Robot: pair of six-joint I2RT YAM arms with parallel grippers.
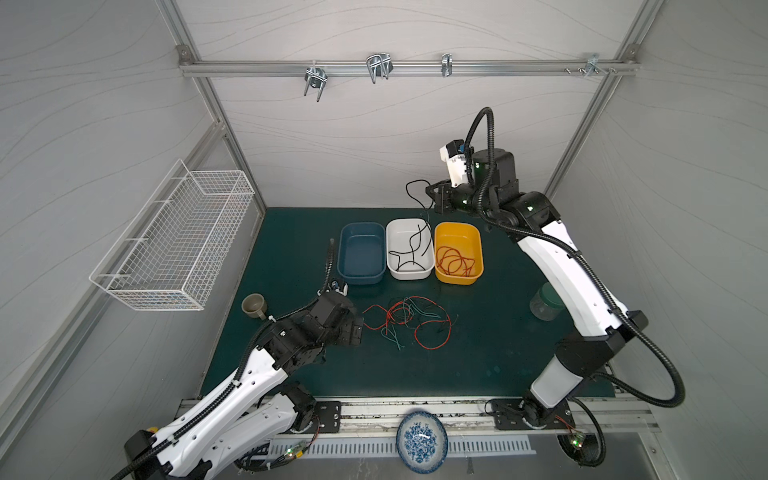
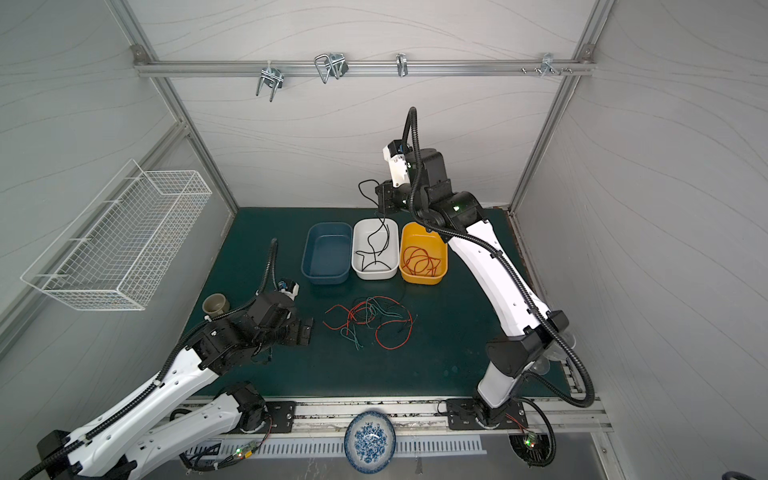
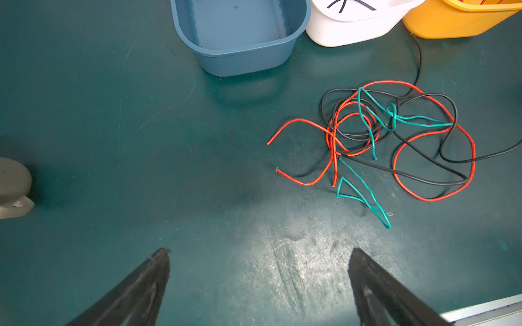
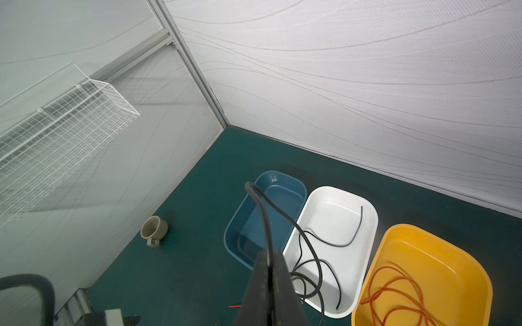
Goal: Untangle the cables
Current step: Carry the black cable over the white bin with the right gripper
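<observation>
Left gripper (image 3: 260, 254): jaws spread wide, nothing between them, low over the green mat (image 3: 113, 141), just left of the tangle. Idle, by the look of it.

Tangle of cables (image 1: 407, 320): loose on the mat in front of the tubs. Red, black and teal strands crossing one another, one teal strand knotted near the middle in the left wrist view. One black strand trailing off toward the yellow tub, far end not traceable.

Blue tub (image 1: 360, 253): leftmost of three in a row, no cable inside.

White tub (image 1: 411, 274): middle of the row, only black cables (image 1: 409, 249) on its floor.

Yellow tub (image 1: 457, 279): rightmost, only red cables (image 1: 455, 259) coiled inside.

Right gripper (image 4: 270, 258): raised above the far end of the white tub, jaws pressed together on a black cable (image 4: 261, 209). Short loop standing past the fingertips, long tail hanging down into the white tub.

Step in hand, as judged: sorting by colour, one freed black cable being delivered to the white tub. Reds and blacks partly done, teal not begun.

Next move, as judged: calls for lowering over the white tub, then parting the jaws to drop the loop inside the rim, not across the wall. Afterwards, probably a teal strand for the blue tub, with both grippers on the knot: one to pin, one to pull.
</observation>
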